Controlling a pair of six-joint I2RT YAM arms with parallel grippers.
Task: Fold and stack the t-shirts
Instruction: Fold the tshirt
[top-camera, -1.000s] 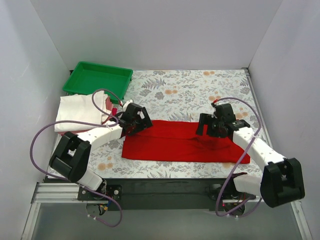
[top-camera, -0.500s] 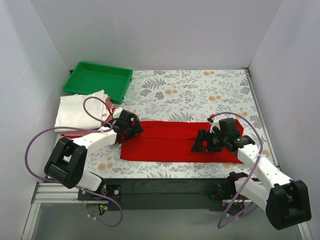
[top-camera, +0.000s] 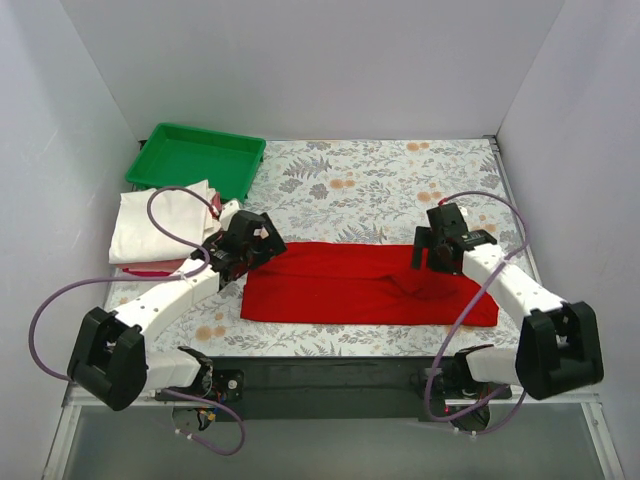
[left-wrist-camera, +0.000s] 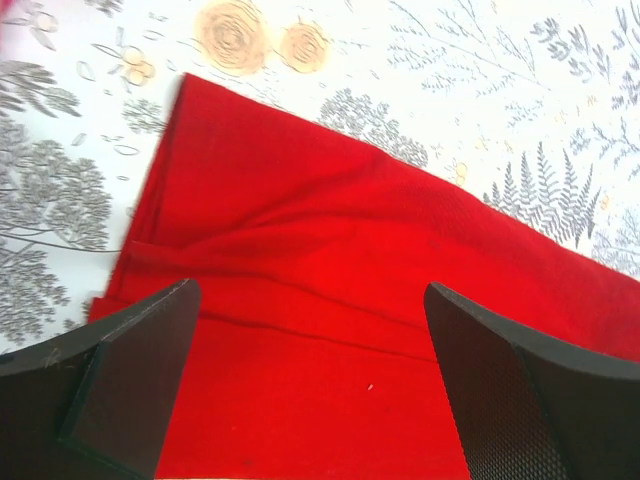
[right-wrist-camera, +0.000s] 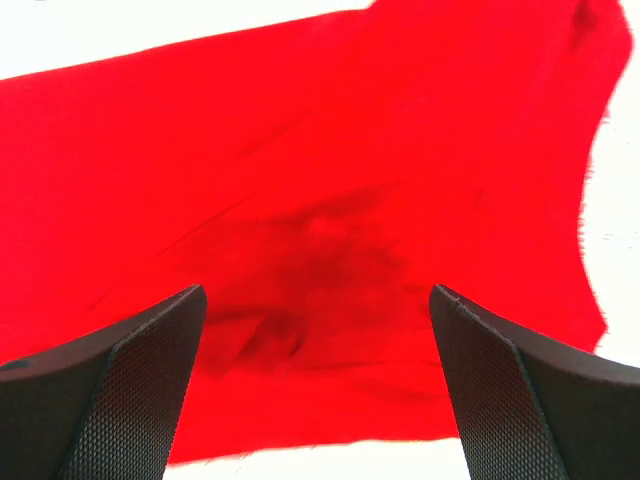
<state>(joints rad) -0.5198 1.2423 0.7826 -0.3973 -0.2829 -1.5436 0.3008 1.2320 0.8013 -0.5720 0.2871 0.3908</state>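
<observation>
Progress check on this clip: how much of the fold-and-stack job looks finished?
Done: a cream-white t-shirt lies folded at the left, atop red cloth that shows under its near edge. In hand: one red t-shirt lies as a long strip in the middle; both arms' jaws stand open over it, gripping nothing. Left: fold it shorter and stack it there.

Matt cloth tee (top-camera: 350, 285); plastic tray (top-camera: 200, 160)

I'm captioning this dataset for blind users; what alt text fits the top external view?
A red t-shirt, folded into a long strip, lies across a floral table cover, with the left arm over its left end and the right arm near its right end. A cream-white t-shirt sits folded at left, near a green tray.
</observation>
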